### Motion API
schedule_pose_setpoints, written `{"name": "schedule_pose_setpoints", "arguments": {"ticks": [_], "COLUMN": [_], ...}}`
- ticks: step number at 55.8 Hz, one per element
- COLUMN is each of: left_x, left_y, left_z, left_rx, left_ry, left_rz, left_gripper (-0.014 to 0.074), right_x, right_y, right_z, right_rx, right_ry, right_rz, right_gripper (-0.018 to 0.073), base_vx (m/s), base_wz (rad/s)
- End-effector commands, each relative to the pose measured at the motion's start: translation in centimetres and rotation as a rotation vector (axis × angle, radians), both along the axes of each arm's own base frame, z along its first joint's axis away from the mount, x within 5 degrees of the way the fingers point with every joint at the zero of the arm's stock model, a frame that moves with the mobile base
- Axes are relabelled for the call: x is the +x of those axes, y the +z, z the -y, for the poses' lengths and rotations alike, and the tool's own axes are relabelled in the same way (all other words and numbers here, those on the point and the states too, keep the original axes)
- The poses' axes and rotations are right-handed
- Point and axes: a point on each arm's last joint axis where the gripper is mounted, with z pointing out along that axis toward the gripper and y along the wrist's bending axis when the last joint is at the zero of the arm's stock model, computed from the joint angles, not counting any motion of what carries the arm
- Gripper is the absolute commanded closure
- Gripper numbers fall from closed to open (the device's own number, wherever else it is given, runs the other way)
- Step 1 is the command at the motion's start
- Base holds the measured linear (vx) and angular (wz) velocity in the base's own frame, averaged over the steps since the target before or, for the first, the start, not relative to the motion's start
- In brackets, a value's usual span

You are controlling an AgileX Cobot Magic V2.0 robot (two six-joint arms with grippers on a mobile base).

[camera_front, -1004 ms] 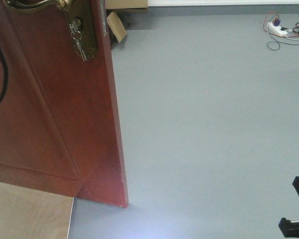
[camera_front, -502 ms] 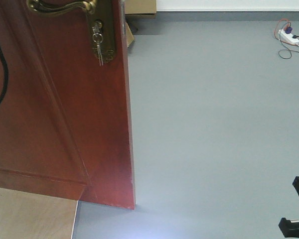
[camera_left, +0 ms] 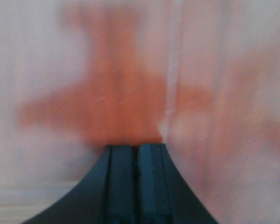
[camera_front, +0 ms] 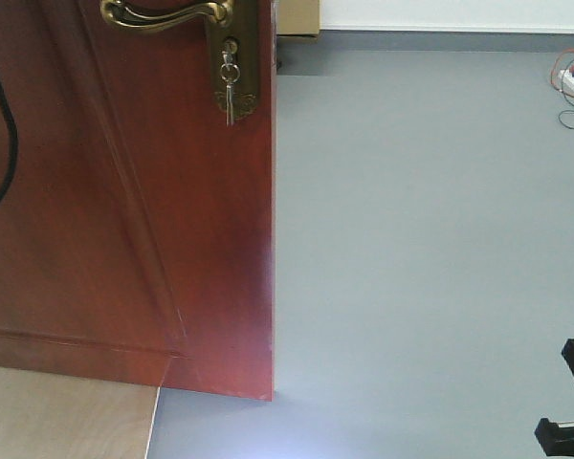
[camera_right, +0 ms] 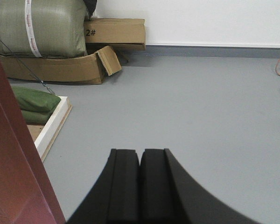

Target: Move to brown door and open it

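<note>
approach looks complete: glossy reddish-brown panelled wooden door fills the left of the front view, brass lever handle untouched. left gripper and right gripper both closed, empty. remaining: push door further open.

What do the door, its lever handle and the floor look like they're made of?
Brown door: looks like wood or wood veneer under a glossy reddish-brown varnish; moulded panel lines and soft sheen show. Lever handle: brass-coloured metal, aged finish, with highlights along its curve. Floor: smooth seamless grey, probably vinyl or painted; can't tell which.
</note>
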Motion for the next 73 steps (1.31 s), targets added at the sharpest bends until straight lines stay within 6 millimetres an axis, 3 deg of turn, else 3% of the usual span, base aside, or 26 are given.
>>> {"name": "schedule_pose_setpoints", "arguments": {"ticks": [1,64,73], "left_x": [-1.52,-1.52,-2.33], "left_y": [2.81,2.81,3.53], "left_z": [-0.41,-0.41,-0.60], "left_rx": [-0.044,-0.044,-0.041], "left_ry": [0.018,0.018,0.021], "left_rz": [0.139,0.139,0.169], "left_gripper": [0.0460,0.0460,0.0460], "right_x": [0.17,0.18,0.18], "right_y": [0.55,0.60,0.60], "right_z": [0.04,0.04,0.04], "right_rx": [-0.011,-0.010,-0.010], "right_ry": [-0.001,-0.001,-0.001], "right_rz": [0.078,0.084,0.084], "right_gripper": [0.0559,0.0559,0.0559], "base_vx": [0.08,0.02,0.00], "base_wz": [0.06,0.02,0.00]}}
